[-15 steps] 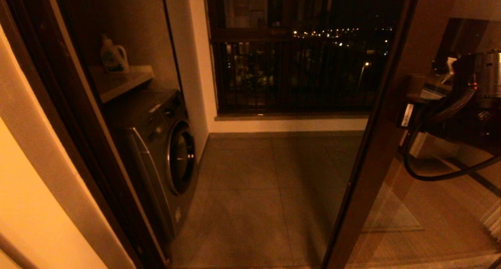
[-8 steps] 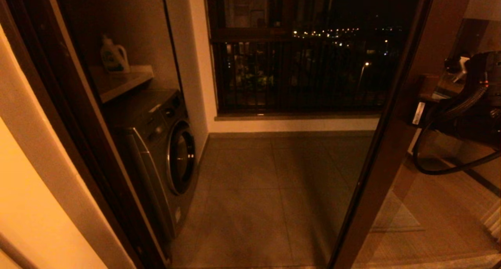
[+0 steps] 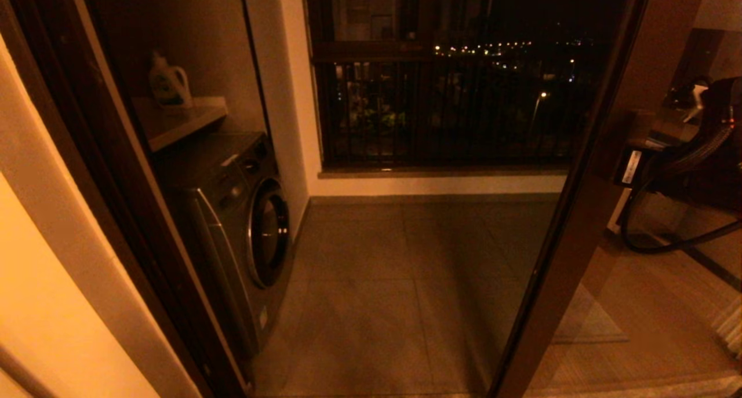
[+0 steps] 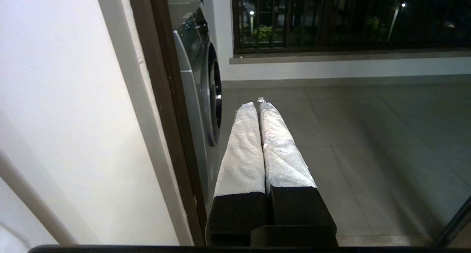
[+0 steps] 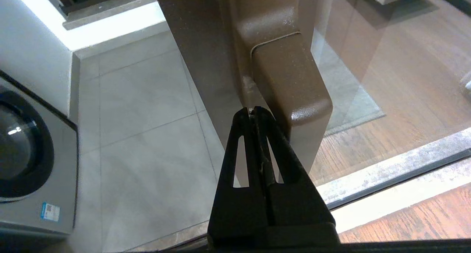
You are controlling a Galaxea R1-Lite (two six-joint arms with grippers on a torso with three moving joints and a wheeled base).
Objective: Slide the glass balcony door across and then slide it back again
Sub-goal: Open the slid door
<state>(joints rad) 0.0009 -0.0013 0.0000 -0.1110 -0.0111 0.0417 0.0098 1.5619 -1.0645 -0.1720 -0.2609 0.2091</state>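
The right gripper point(image 5: 254, 111), fingers pressed together, has its tip tucked against the upright brown handle point(image 5: 290, 80) of the glass balcony door point(image 3: 585, 224) (the closed left gripper point(image 4: 259, 105) is farther from that handle, beside the washing machine point(image 4: 200, 80)).

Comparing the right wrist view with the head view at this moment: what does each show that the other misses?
Only the right wrist view shows the right gripper, fingers closed, its tips beside the blocky pull handle on the glass balcony door, plus the floor track.

Only the head view shows the shelf with a detergent bottle, the dark window with railing bars, and the robot's right arm in front of the glass.

Both show the door's brown stile, the washing machine and the tiled balcony floor.
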